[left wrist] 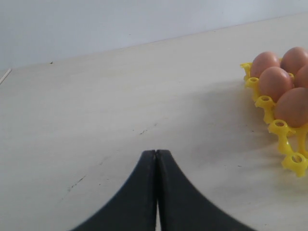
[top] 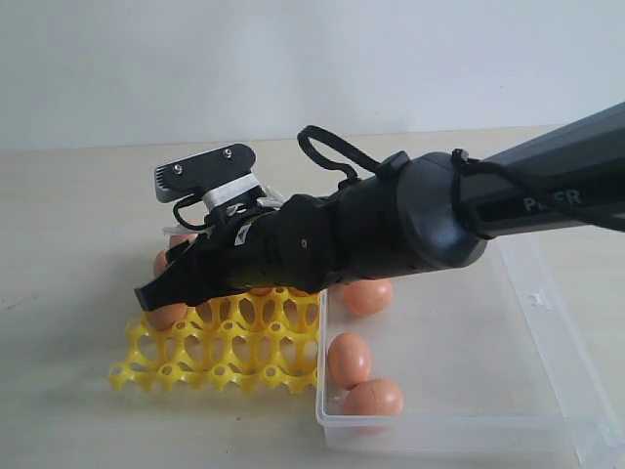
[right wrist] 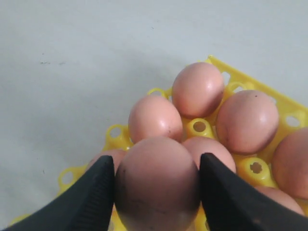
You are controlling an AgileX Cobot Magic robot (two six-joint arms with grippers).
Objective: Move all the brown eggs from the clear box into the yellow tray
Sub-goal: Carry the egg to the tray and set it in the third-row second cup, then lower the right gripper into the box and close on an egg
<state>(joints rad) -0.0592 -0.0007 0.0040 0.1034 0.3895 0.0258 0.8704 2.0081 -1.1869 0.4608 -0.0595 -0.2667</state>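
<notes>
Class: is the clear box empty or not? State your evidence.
Not empty: three brown eggs lie inside the clear box; the arm could hide others.

My exterior cam sits a bit above the table [top: 68, 215], facing the back wall [top: 293, 59], near enough that my right arm [top: 391, 225] fills mid-frame. Left wrist cam skims low over the table, catching just a corner of the yellow tray [left wrist: 281, 129]. Right wrist cam hangs close over that same tray, with a brown egg [right wrist: 156, 185] filling the foreground.

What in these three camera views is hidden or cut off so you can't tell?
- Exterior view: the right arm covers the far rows of the yellow tray; its egg count is hidden.
- Left wrist view: the frame edge cuts the tray off.
- Right wrist view: the gripped egg hides the cup beneath.
</notes>
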